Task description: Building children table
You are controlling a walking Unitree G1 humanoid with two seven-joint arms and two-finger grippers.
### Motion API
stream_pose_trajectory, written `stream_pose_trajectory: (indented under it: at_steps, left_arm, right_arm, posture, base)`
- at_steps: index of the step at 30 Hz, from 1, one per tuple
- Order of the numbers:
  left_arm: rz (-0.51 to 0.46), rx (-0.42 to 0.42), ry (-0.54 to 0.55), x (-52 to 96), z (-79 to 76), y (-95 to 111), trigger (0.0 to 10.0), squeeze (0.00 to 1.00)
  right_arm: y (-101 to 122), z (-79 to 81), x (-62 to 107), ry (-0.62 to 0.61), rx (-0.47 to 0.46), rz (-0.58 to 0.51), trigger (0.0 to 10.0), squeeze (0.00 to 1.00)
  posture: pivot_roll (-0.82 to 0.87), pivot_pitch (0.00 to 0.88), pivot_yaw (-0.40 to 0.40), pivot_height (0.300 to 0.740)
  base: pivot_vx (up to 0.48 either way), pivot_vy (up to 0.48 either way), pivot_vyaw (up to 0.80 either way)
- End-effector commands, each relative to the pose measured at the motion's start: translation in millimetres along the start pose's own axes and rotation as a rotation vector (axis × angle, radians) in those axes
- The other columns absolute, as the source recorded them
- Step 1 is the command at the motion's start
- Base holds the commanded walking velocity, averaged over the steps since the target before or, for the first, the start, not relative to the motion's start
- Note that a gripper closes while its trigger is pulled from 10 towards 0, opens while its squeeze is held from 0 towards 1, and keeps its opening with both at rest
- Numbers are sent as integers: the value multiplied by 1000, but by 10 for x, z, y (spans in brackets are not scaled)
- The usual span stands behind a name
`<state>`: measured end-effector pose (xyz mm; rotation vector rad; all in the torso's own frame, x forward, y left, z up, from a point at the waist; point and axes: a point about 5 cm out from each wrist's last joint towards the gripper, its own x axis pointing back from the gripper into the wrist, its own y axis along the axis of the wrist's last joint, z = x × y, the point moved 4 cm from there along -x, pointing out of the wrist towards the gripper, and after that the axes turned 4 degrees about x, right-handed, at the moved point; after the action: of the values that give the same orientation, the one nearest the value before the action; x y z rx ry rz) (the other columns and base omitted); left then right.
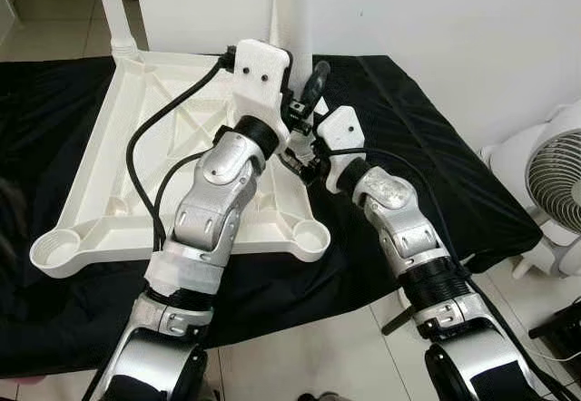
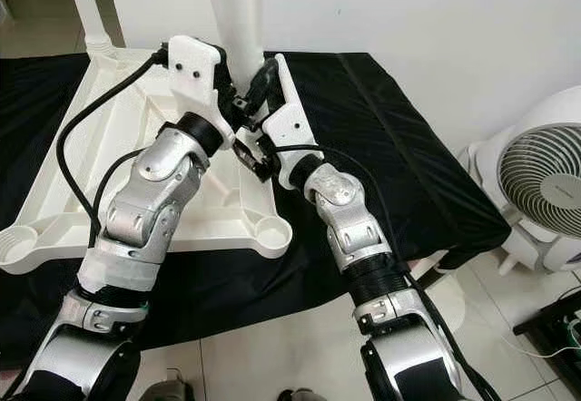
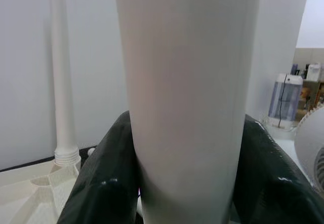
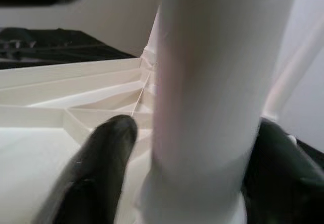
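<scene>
Two silver arms reach forward from the robot, close to the camera. Under them a big black cloth (image 1: 427, 174) covers a table. On the cloth lies the white table top (image 1: 100, 192), turned upside down, with round cups at its corners. One white leg (image 1: 292, 11) stands up at the far corner nearest the wall. Another leg (image 1: 111, 6) stands at the other far corner. A white fan (image 1: 554, 183) sits on the floor off to the robot's right, next to the cloth.

Both hands meet at the first leg. The left gripper (image 3: 185, 183) hugs the leg, with one black finger on each side, touching it. The right gripper (image 4: 195, 168) sits lower, near the bottom of the same leg, and its fingers (image 4: 109, 153) stand open around it.
</scene>
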<state>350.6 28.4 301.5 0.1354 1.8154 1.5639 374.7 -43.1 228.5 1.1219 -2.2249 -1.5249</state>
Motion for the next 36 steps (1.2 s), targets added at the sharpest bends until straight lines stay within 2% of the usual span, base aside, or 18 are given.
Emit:
stream_pose_trajectory:
  at_steps: [1, 2, 3, 4, 5, 13, 14, 16, 19, 20, 21, 22, 28, 29, 30, 34, 36]
  left_arm:
    - [-20, 6, -99, -39, -145, 84, 10000, 0]
    - [-21, 10, -98, -39, -145, 92, 10000, 0]
    - [-21, 10, -98, -39, -145, 92, 10000, 0]
    - [-23, 16, -98, -40, -144, 100, 10000, 0]
    - [-25, 25, -97, -38, -148, 114, 10000, 0]
    - [-23, 28, -98, -26, -168, 121, 10000, 0]
    - [-22, 29, -101, -24, -177, 124, 10000, 0]
    - [-24, 35, -111, -17, -198, 133, 10000, 0]
    - [-23, 45, -118, -12, -208, 136, 10000, 0]
    - [-25, 69, -129, -8, -217, 139, 10000, 737]
    - [-25, 69, -129, -8, -217, 139, 10000, 737]
    - [-30, 87, -131, -4, -217, 147, 10000, 1000]
    - [-30, 99, -125, -5, -193, 169, 10000, 1000]
    - [-28, 100, -124, -6, -189, 171, 10000, 910]
    - [-26, 99, -121, -7, -185, 171, 10000, 0]
    - [-22, 103, -118, -8, -175, 171, 10000, 0]
    - [-23, 150, -88, -16, -107, 184, 10000, 0]
  right_arm:
    - [11, -19, -7, -3, -5, -13, 2941, 0]
    - [-5, -41, -7, -15, -13, -8, 275, 0]
    - [-5, -41, -7, -15, -13, -8, 275, 0]
    - [-18, -67, -6, -32, -20, -4, 1804, 0]
    - [-37, -91, -2, -52, -31, -2, 0, 0]
    - [-62, -129, -4, -95, -49, -1, 0, 0]
    - [-80, -152, -10, -113, -51, 11, 1961, 0]
    - [-103, -194, -22, -148, -53, 26, 10000, 0]
    - [-113, -213, -30, -165, -53, 31, 10000, 0]
    - [-115, -217, -32, -170, -54, 32, 10000, 0]
    - [-115, -217, -32, -170, -54, 32, 10000, 0]
    - [-116, -216, -32, -174, -53, 32, 10000, 0]
    - [-136, -206, -25, -187, -65, 34, 10000, 0]
    - [-142, -203, -20, -190, -68, 35, 10000, 0]
    - [-145, -199, -16, -193, -68, 34, 10000, 0]
    - [-148, -195, -11, -197, -73, 31, 10000, 0]
    - [-160, -191, -6, -207, -83, 34, 10000, 0]
  posture:
    - [133, 45, -68, 740]
    - [133, 46, -68, 740]
    - [133, 46, -68, 740]
    - [133, 46, -68, 740]
    - [135, 47, -66, 740]
    - [139, 48, -66, 740]
    - [139, 48, -66, 740]
    - [141, 48, -66, 740]
    - [141, 48, -66, 740]
    - [141, 50, -65, 740]
    - [141, 50, -65, 740]
    - [141, 50, -65, 740]
    - [141, 53, -63, 740]
    - [141, 53, -61, 740]
    - [141, 53, -60, 740]
    - [140, 53, -59, 740]
    - [139, 53, -59, 740]
  base:
    - [0, 0, 0]
    - [0, 0, 0]
    - [0, 0, 0]
    - [0, 0, 0]
    - [0, 0, 0]
    - [0, 0, 0]
    - [0, 0, 0]
    - [0, 0, 0]
    - [0, 0, 0]
    - [0, 0, 0]
    - [0, 0, 0]
    - [0, 0, 0]
    - [0, 0, 0]
    - [0, 0, 0]
    - [0, 0, 0]
    - [0, 0, 0]
    - [0, 0, 0]
